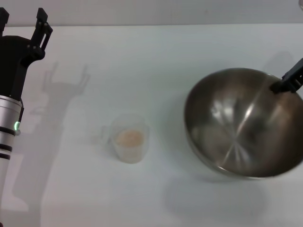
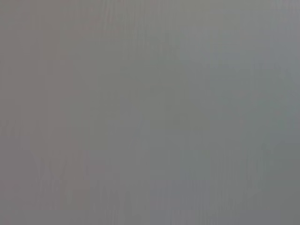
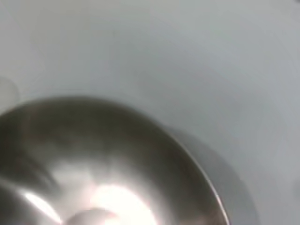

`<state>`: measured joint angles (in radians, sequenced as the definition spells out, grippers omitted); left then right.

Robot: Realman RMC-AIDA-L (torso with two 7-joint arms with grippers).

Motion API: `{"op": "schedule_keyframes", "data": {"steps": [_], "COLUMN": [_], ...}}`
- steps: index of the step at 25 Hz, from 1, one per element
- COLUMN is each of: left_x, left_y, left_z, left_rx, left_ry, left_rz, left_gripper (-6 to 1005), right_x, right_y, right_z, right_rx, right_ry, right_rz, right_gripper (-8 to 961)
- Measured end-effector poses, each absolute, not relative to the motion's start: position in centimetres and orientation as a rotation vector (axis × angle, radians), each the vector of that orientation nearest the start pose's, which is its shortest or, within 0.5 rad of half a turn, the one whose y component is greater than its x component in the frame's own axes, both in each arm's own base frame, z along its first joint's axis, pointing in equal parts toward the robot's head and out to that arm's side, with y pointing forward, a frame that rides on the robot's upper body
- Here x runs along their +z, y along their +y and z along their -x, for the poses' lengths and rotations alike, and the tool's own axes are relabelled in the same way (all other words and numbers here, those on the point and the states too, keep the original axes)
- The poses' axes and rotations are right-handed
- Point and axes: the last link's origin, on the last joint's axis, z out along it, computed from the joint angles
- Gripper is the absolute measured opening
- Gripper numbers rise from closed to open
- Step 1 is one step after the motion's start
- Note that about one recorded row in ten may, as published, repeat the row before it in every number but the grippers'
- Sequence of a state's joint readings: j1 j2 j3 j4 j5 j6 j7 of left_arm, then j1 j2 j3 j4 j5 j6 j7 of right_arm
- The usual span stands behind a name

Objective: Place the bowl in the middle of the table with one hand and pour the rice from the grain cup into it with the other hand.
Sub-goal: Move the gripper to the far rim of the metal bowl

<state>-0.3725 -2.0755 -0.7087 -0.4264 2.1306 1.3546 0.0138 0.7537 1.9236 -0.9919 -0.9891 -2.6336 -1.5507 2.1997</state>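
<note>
The steel bowl [image 1: 244, 123] is at the right of the white table [image 1: 156, 56], tilted, with its shadow on the table below its near edge. My right gripper [image 1: 288, 81] is shut on the bowl's far right rim. The bowl's shiny inside fills the lower part of the right wrist view [image 3: 93, 164]. The translucent grain cup [image 1: 129, 150] stands upright left of the bowl, apart from it, with pale rice [image 1: 129, 138] inside. My left gripper [image 1: 23, 21] is open and empty at the far left, well away from the cup. The left wrist view shows only a blank grey surface.
The table's far edge [image 1: 156, 23] runs along the top of the head view. The left arm's shadow [image 1: 66, 80] lies on the table between that arm and the cup.
</note>
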Motion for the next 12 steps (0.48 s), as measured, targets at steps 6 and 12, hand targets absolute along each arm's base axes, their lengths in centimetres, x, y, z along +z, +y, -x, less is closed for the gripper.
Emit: {"op": "schedule_keyframes", "data": {"steps": [6,12], "left_x": [-1.81,-1.83], "left_y": [31.86,31.86], "left_z": [26.69,26.67], "left_rx": [-0.958,-0.959], "left_ry": [-0.391,-0.392], "left_rz": [1.485,1.485], "left_gripper": [837,837], "right_x": [7.76,7.79], "right_y": [40.63,41.01], "right_z": [-23.68,-23.15], "right_rx": [-0.442,-0.409], "right_ry": [0.907,0.886], "right_rz": [2.548,2.546], "right_gripper": [58,36]}}
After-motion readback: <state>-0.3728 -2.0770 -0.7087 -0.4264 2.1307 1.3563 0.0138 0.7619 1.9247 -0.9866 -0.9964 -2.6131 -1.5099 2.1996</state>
